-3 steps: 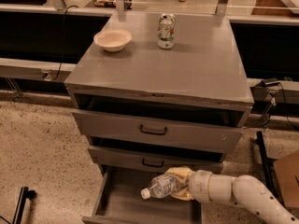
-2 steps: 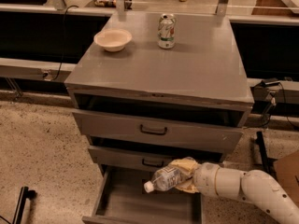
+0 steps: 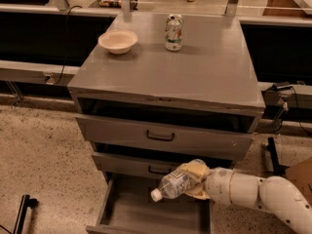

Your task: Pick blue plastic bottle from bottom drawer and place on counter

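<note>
My gripper (image 3: 192, 179) comes in from the lower right on a white arm and is shut on the blue plastic bottle (image 3: 174, 183). The bottle is clear with a white cap and a pale label. It lies tilted, cap down to the left, held above the open bottom drawer (image 3: 122, 211) and level with the front of the middle drawer. The drawer's plain grey floor shows below it. The counter (image 3: 195, 67) is the flat grey top of the cabinet, well above the gripper.
A cream bowl (image 3: 118, 41) sits at the counter's back left and a green-and-white soda can (image 3: 173, 32) stands at its back middle. The two upper drawers (image 3: 161, 136) are slightly ajar. A speckled floor surrounds the cabinet.
My gripper has lifted the bottle upward out of the bottom drawer, from near the drawer floor to the height of the middle drawer's front.
</note>
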`<state>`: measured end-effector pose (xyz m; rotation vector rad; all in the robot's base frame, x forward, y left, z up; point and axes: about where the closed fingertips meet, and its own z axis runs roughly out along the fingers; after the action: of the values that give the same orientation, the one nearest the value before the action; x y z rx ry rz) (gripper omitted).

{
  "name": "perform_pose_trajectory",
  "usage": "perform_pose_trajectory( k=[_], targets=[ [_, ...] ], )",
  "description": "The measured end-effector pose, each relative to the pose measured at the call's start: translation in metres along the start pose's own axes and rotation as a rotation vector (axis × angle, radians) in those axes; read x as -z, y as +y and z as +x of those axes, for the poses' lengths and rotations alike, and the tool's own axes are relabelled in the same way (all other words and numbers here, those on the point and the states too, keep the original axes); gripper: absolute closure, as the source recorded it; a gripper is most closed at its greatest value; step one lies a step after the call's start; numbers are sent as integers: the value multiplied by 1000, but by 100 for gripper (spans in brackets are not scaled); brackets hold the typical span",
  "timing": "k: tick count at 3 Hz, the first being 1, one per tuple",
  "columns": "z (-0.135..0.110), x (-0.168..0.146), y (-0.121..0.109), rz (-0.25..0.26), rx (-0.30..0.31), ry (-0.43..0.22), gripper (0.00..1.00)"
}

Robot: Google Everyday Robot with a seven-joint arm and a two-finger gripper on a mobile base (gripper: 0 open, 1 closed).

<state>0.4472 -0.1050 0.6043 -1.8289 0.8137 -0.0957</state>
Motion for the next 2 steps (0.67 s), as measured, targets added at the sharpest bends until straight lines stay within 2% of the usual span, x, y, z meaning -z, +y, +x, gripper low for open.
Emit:
perform_pose_trajectory(
  k=[1, 2],
  targets=[
    [-26, 41, -52, 76, 151, 9, 100],
    [-50, 88, -117, 116, 301, 74, 100]
  ],
)
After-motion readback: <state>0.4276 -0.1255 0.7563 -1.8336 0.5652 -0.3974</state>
